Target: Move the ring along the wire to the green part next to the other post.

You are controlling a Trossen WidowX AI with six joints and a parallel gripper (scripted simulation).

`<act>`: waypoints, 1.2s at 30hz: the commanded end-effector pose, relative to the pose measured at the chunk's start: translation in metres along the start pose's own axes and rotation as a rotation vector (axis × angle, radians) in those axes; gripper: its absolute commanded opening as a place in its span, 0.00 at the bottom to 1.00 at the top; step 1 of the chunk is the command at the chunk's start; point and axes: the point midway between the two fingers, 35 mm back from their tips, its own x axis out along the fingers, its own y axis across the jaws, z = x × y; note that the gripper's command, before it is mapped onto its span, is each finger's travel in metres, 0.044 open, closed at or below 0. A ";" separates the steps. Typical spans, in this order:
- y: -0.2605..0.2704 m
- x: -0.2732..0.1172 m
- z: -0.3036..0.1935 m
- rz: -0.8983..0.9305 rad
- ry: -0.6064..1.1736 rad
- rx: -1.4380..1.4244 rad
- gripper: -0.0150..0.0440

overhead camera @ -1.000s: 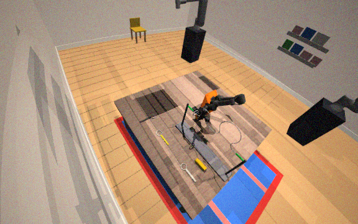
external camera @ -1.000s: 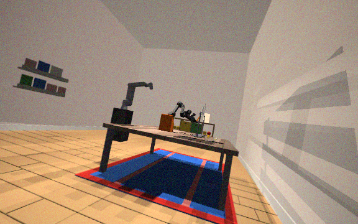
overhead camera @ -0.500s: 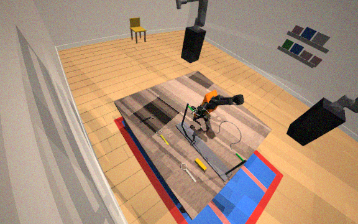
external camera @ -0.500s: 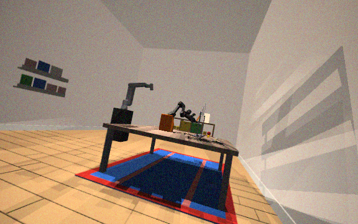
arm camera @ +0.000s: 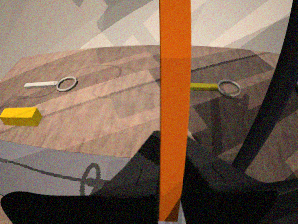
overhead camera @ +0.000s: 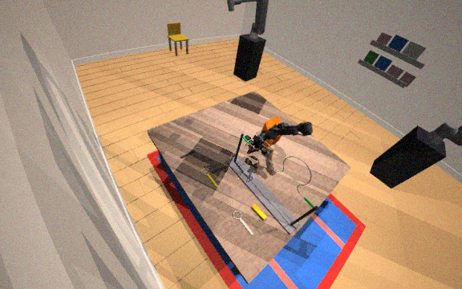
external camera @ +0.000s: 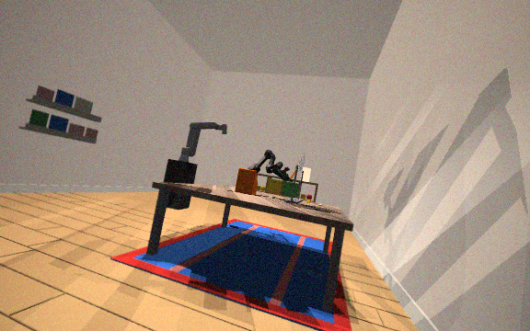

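Observation:
My gripper [overhead camera: 252, 148] [arm camera: 165, 137] is shut on the orange handle [arm camera: 175, 90], which stands upright between the fingers in the wrist view. In the top view the gripper is beside the green part [overhead camera: 245, 140] at the far post [overhead camera: 239, 148]. The ring is too small and cluttered there to tell exactly where it sits on the wire, and it is outside the wrist view. The grey wire [overhead camera: 310, 172] curves toward the other green part [overhead camera: 309, 202] at the near post [overhead camera: 304, 216]. Whether anything touches the wire cannot be told.
A grey base strip [overhead camera: 260, 193] [arm camera: 60, 154] joins the posts. A yellow block [overhead camera: 259, 212] [arm camera: 21, 117], a white-handled ring tool [overhead camera: 245, 225] [arm camera: 42, 85] and a yellow-handled one [overhead camera: 212, 180] [arm camera: 204, 87] lie on the table. An orange box [overhead camera: 272, 125] [external camera: 247, 181] is at the arm's base.

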 end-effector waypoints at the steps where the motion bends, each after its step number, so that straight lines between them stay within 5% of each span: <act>1: -0.006 0.000 -0.002 -0.005 0.005 -0.002 0.00; 36: -0.013 0.005 -0.018 -0.005 0.004 -0.001 0.00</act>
